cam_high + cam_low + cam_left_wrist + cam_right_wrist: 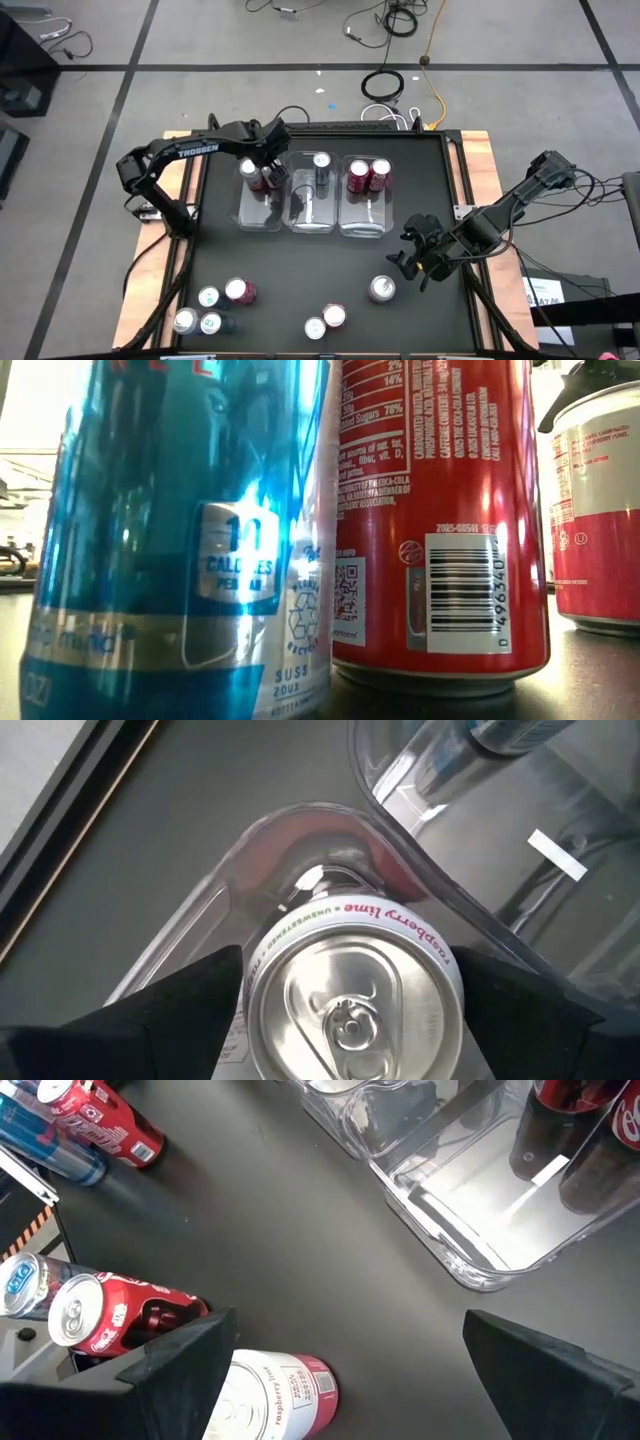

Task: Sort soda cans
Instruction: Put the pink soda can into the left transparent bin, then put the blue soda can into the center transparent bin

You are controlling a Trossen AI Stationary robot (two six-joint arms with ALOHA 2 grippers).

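Three clear bins stand side by side mid-table. My left gripper [272, 175] points down into the left bin [258, 212]. Its fingers flank an upright silver-topped soda can [355, 990] marked raspberry lime, beside a second can [265, 183]. The middle bin holds one can [321, 164]. The right bin holds two red cans [368, 175]. My right gripper [415, 256] hovers open above the table near a loose pinkish-red can [381, 289] [275, 1392], touching nothing. My left gripper comes at the can from above, one finger [190, 1015] on each side of the can's wall just below the rim [250, 970]. No gap shows between fingers and can, and I cannot tell whether they touch it. The can stands upright in the bin's corner.
Several loose cans stand near the front left [210, 308], and two more stand at the front middle [325, 322]. In the low view a blue can [180, 560] and a red can [440, 520] fill the foreground. Bare black tabletop lies between the bins and these cans.
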